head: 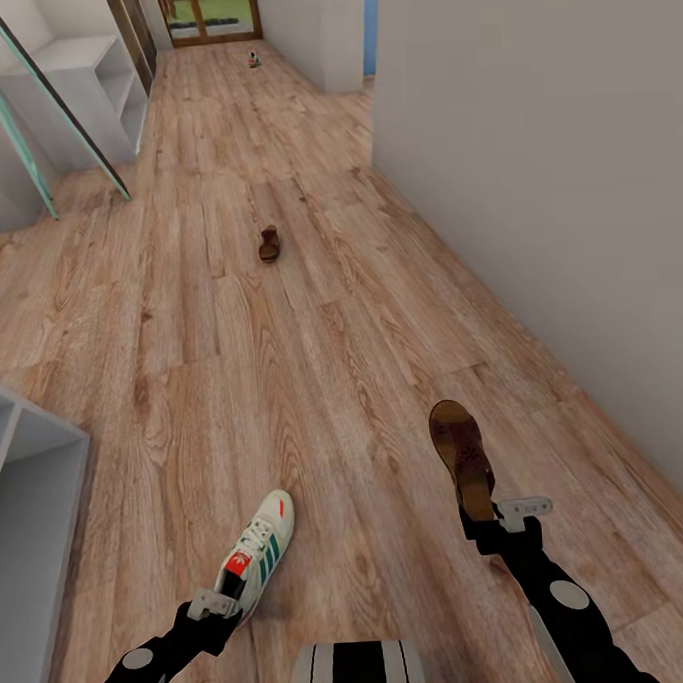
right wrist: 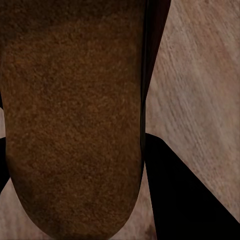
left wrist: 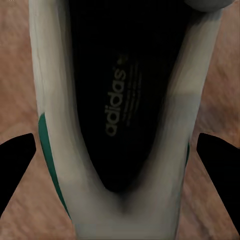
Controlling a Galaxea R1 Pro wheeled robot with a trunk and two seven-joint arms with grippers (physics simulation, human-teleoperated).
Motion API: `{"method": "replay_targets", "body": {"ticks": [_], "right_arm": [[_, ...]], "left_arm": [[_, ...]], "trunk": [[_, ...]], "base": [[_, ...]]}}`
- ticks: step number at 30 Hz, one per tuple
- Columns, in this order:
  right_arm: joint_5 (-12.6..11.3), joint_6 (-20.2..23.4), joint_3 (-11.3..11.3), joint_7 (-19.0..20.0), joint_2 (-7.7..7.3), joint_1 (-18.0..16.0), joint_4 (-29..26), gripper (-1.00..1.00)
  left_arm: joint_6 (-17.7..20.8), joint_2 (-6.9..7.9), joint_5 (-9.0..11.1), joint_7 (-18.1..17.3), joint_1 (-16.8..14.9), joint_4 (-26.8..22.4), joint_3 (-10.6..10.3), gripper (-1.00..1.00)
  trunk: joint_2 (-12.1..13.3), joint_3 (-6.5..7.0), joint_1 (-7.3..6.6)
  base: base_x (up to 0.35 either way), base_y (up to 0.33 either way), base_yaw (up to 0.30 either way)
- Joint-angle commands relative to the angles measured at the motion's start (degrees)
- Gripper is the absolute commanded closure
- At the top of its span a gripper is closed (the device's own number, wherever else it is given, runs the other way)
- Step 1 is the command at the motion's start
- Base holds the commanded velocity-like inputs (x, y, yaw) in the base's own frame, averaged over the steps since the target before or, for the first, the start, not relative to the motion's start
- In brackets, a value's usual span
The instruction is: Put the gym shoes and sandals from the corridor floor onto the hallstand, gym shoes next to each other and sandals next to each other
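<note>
Black arms [head: 555, 596], grey joint discs

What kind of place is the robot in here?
Probably a home corridor: a long wood-plank floor runs between a plain wall and grey shelving toward a glazed door, with shoes lying about, such as a sandal.

Even bright render, soft shadows, wide-angle stretch at edges, wrist views blurry close-up

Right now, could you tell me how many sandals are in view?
2: one sandal at the right gripper, another sandal lying farther down the corridor floor.
</note>
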Motion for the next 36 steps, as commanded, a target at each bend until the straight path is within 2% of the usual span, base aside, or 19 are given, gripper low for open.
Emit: {"method": "replay_targets", "body": {"ticks": [1, 16, 36], "right_arm": [[-0.1, 0.3, 0.1, -0.2, -0.05, 0.0, -0.1, 1.0], [-0.1, 0.3, 0.1, -0.2, -0.05, 0.0, -0.1, 1.0], [0.1, 0.2, 0.1, -0.1, -0.31, 0.0, 0.1, 1.0]], "left_arm": [[-0.3, -0.02, -0.7, -0.2, 0.0, 0.0, 0.5, 1.0], [-0.3, -0.12, -0.7, -0.2, 0.0, -0.1, 0.5, 1.0], [0.0, 0.32, -0.7, -0.1, 0.2, 0.4, 0.6, 1.0]], "trunk": [[0.0, -0.03, -0.01], [0.0, -0.03, -0.01], [0.3, 4.4, -0.52]], "base": [[0.0, 0.0, 0.0], [0.0, 0.0, 0.0], [0.0, 0.0, 0.0]]}}
